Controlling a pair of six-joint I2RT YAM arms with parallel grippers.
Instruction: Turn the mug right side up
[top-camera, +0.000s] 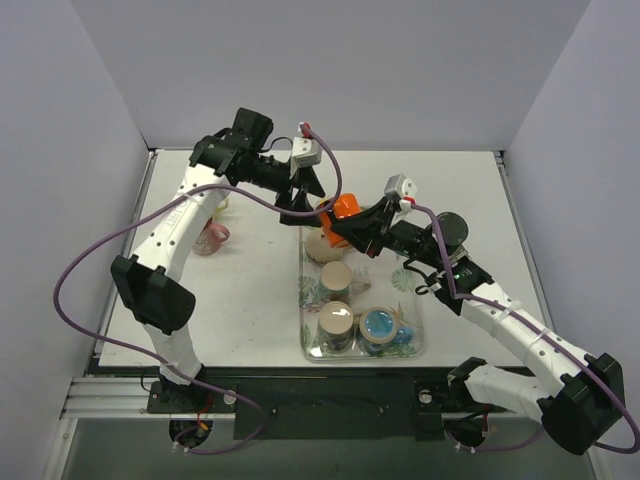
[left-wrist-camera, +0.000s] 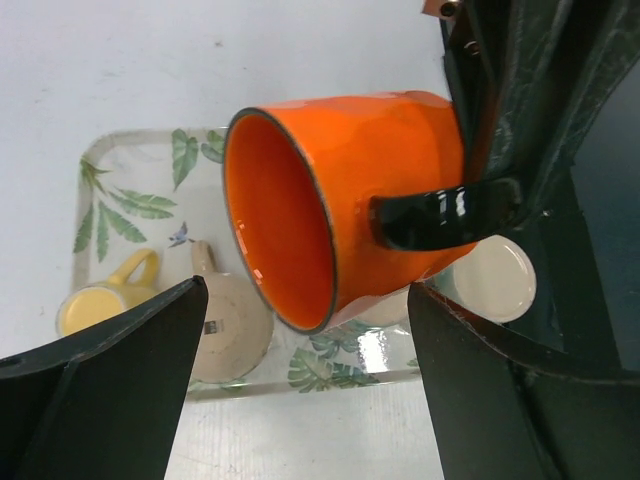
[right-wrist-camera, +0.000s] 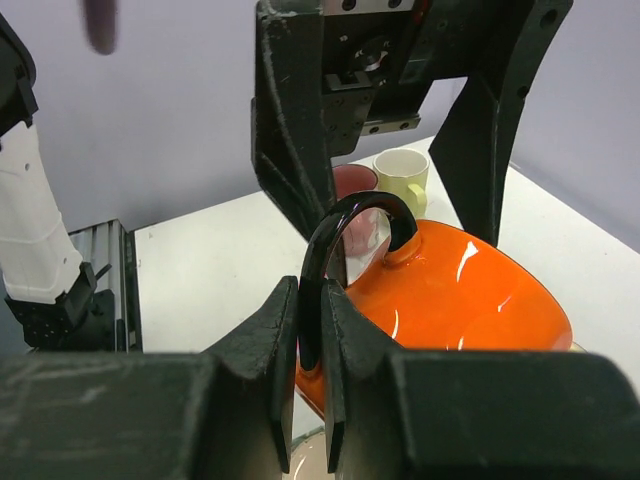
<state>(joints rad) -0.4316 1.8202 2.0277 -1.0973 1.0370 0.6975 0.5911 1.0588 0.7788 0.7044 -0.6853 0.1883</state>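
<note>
While your right pincer is clenched on its black handle, the orange mug hangs on its side above the 12 o'clock end of the leaf-print tray on the bench. Your left pincer, at the mug's 9 o'clock, is released, its fingers spread either side of the mug's mouth.

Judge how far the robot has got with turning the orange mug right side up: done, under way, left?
Done: the mug is lifted above the tray. In hand: the right gripper is shut on the black handle, with the mug on its side; the left gripper is open, its jaws spread near the mug. Left: turn it upright and set it down.
</note>
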